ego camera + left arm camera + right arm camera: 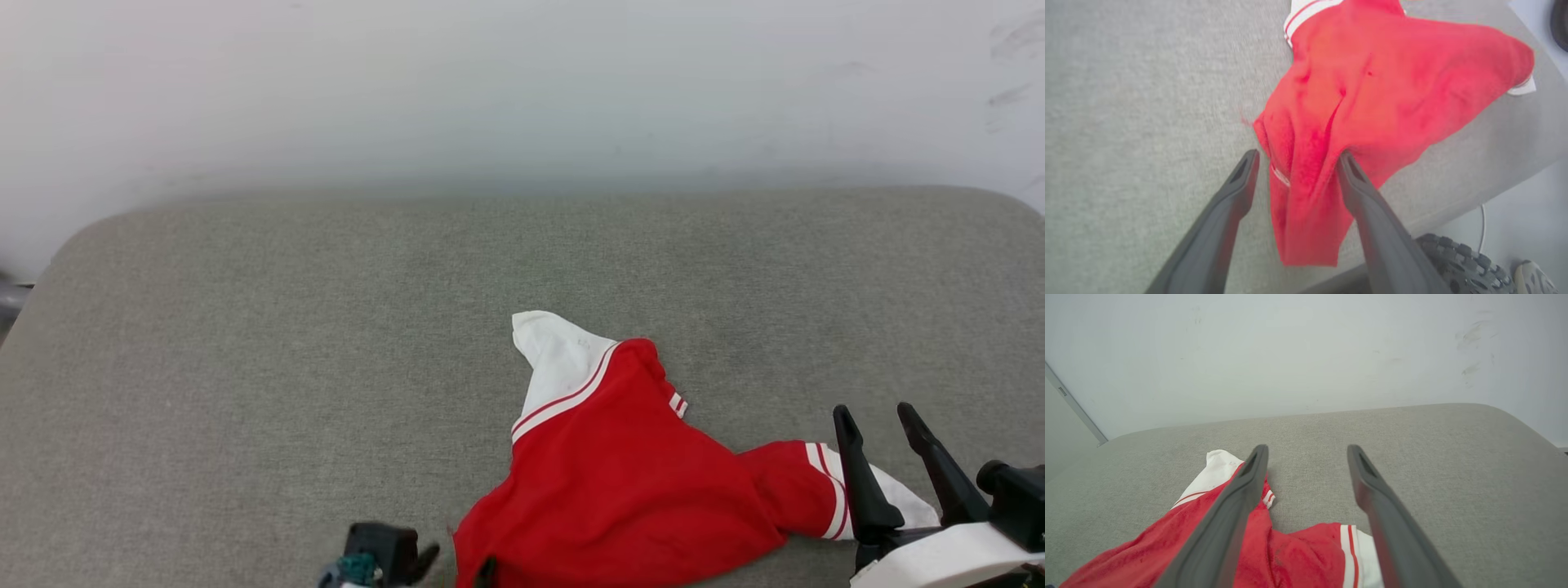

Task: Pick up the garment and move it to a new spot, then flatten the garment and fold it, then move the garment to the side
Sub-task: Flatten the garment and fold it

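Head view: garment [620, 482] at pad [245, 367] near edge; left hand [1298, 157], right hand [874, 411] both spread.

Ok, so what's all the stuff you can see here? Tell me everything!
garment: one, red with white striped sleeves, crumpled at the pad's near right.
pad: one, grey fabric, under the garment.
wall: one, white, behind the pad.
tyre: one, black and knobbly, below the pad's edge.
cable: one, thin and white, by the tyre.
left tool: one, dark, open, fingers either side of a garment fold.
right tool: one, dark, open, over one sleeve.
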Robot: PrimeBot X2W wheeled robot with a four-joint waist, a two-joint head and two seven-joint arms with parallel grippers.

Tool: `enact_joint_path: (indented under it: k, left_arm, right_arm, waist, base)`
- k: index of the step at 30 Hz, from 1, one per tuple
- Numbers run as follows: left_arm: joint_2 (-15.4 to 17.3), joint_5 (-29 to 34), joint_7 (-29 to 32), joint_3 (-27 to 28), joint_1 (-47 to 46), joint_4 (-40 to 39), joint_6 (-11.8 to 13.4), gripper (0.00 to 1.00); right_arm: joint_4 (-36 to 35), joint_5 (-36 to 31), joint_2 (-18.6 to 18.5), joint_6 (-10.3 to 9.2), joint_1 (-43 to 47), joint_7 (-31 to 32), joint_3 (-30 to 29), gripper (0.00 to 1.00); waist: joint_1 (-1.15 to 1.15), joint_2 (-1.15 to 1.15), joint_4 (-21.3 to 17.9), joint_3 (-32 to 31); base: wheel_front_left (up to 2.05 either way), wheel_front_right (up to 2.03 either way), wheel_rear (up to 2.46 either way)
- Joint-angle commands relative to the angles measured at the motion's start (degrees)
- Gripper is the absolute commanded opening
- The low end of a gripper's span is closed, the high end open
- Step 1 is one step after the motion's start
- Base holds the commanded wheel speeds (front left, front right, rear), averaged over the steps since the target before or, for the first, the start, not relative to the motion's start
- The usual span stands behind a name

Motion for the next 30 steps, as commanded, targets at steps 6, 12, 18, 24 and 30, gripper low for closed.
enact_joint_path:
  k: [6, 12, 18, 24, 30]
  left_arm:
    - [0.9, 3.7, -6.5, 2.4, -5.8, -1.7, 0.0, 1.0]
    - [-0.3, 3.6, -9.7, 5.0, -14.5, 1.3, -1.1, 1.0]
    - [-1.5, 0.0, -6.6, 6.4, -25.8, 9.5, -5.0, 1.0]
    - [-2.4, -3.6, 2.0, 5.6, -37.7, 19.9, -9.5, 1.0]
    - [-3.3, -5.6, 10.3, 3.7, -48.1, 31.4, -13.5, 1.0]
  right_arm:
    - [-1.1, -0.2, 0.1, -0.04, 1.4, 0.6, -0.3, 1.0]
    - [-1.8, 0.2, 0.1, -0.04, 0.3, 0.8, -0.6, 1.0]
    - [-1.8, 0.0, 0.1, -0.04, -2.5, 1.0, -0.3, 1.0]
    - [-1.0, 0.3, 0.1, -0.04, -4.7, 0.2, -0.8, 1.0]
    - [0.1, 1.1, 0.1, -0.04, -6.2, -0.9, -0.4, 1.0]
  waist:
    - [0.0, 0.0, -1.0, -0.8]
    - [0.0, 0.0, -2.5, 1.3]
    - [0.0, 0.0, -4.7, 5.9]
    - [0.0, 0.0, -6.3, 10.7]
    - [0.0, 0.0, -7.9, 14.6]
  base:
    - [0.0, 0.0, 0.0]
    - [0.0, 0.0, 0.0]
    - [0.0, 0.0, 0.0]
    - [0.0, 0.0, 0.0]
    - [0.0, 0.0, 0.0]
